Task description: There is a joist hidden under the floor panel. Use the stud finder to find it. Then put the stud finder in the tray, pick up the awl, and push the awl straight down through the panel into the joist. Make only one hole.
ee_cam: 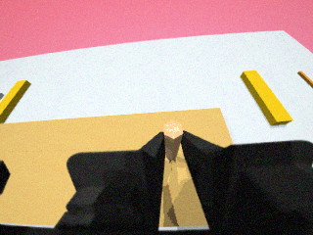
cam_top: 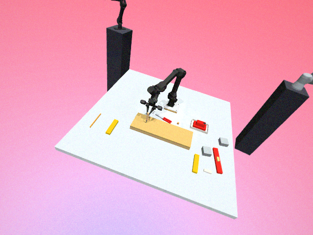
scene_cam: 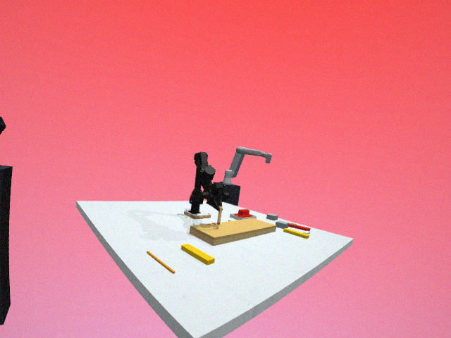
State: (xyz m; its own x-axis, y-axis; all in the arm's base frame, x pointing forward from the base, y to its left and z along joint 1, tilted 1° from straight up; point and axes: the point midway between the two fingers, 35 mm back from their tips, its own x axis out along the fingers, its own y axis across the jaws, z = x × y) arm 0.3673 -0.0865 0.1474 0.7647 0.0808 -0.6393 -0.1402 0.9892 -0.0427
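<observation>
The tan floor panel (cam_top: 164, 132) (scene_cam: 240, 232) (ee_cam: 112, 134) lies in front of the arm's base. My gripper (cam_top: 147, 113) (scene_cam: 220, 208) is shut on the wooden handle of the awl (cam_top: 147, 117) (scene_cam: 220, 215) (ee_cam: 173, 129). The awl points down, leaning slightly in the top and exterior views, over the end of the panel nearer the orange stick. Its tip is at or very near the panel's top; whether it has entered cannot be told. The red stud finder (cam_top: 200, 123) (scene_cam: 243, 213) sits in the white-rimmed tray (cam_top: 207, 129). No joist is visible.
A red-handled tool (cam_top: 167, 119) and a small orange piece (cam_top: 177, 123) lie behind the panel. Yellow bars (cam_top: 112, 127) (cam_top: 195, 163) lie beyond both ends. Grey blocks (cam_top: 206, 151) (cam_top: 223, 141), a red level (cam_top: 217, 164), a white piece (cam_top: 207, 171) and an orange stick (cam_top: 95, 120) lie farther out.
</observation>
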